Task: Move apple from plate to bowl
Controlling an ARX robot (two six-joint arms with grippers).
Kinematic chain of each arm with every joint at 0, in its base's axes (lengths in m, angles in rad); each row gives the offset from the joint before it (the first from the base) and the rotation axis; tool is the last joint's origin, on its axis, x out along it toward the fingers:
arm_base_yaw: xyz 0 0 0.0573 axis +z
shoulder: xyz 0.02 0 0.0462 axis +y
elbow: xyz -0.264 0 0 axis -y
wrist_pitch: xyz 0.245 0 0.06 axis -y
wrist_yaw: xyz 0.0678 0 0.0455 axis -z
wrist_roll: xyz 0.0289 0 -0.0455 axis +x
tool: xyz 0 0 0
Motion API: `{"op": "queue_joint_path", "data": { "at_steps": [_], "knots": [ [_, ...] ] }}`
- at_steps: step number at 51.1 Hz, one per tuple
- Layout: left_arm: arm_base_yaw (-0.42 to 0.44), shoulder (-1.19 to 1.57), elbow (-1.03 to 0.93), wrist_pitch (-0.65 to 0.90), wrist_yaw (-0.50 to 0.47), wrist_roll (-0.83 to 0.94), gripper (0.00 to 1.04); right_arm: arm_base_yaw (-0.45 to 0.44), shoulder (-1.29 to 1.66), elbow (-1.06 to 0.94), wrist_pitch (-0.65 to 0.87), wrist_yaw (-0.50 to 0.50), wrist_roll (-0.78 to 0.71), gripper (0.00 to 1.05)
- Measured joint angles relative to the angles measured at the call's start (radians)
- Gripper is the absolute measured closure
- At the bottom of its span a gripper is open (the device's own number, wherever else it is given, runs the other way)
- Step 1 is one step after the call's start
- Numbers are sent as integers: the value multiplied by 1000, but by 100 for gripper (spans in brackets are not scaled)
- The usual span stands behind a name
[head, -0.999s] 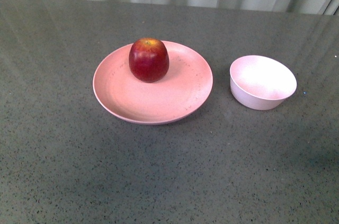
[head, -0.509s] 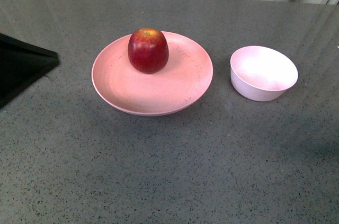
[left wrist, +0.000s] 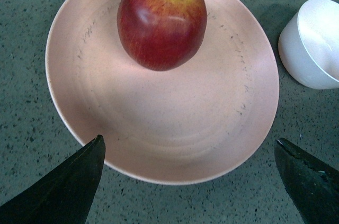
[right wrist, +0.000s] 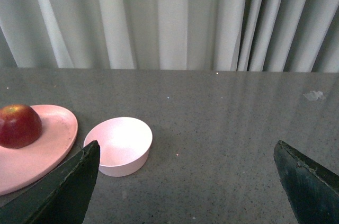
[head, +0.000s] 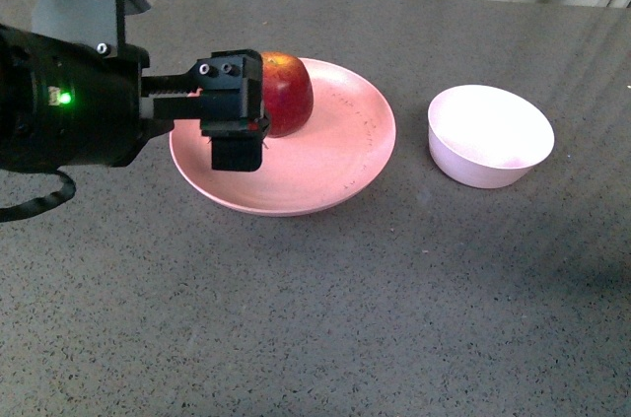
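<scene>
The dark-red apple [head: 289, 92] sits on the far part of the wide pink plate [head: 355, 156]. The small pale pink bowl [head: 490, 136] stands empty to the plate's right. My left gripper [head: 254, 113] is open and empty, over the plate's left side, close to the apple and hiding part of it. In the left wrist view the apple [left wrist: 161, 20] lies ahead of the open gripper [left wrist: 189, 140], with the plate [left wrist: 159, 134] and bowl [left wrist: 312, 44]. My right gripper [right wrist: 186, 147] is open and empty, apart from the bowl [right wrist: 119, 144], plate [right wrist: 50, 147] and apple [right wrist: 18, 126].
The dark speckled tabletop [head: 325, 318] spreads all round. Pale curtains [right wrist: 169, 17] hang behind the table's far edge. My left arm's black body [head: 69, 106] covers the table's left side.
My left arm has come in from the left; its open gripper now reaches over the plate's left side next to the apple. The apple, plate and bowl have stayed put.
</scene>
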Motion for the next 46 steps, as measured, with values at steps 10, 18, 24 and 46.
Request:
{"op": "queue_joint_path", "data": {
  "at_steps": [10,18,24,46],
  "knots": [
    [-6,72,86,-4,-24,17,9,0,0,0,0,0,0,9],
    [-14,130,164,-22,-43,28,9,0,0,0,0,0,0,9],
    [-22,177,224,-40,-57,42,9,0,0,0,0,0,0,9],
    [-32,321,391,-95,-132,77,9,0,0,0,0,0,0,9]
  ]
}}
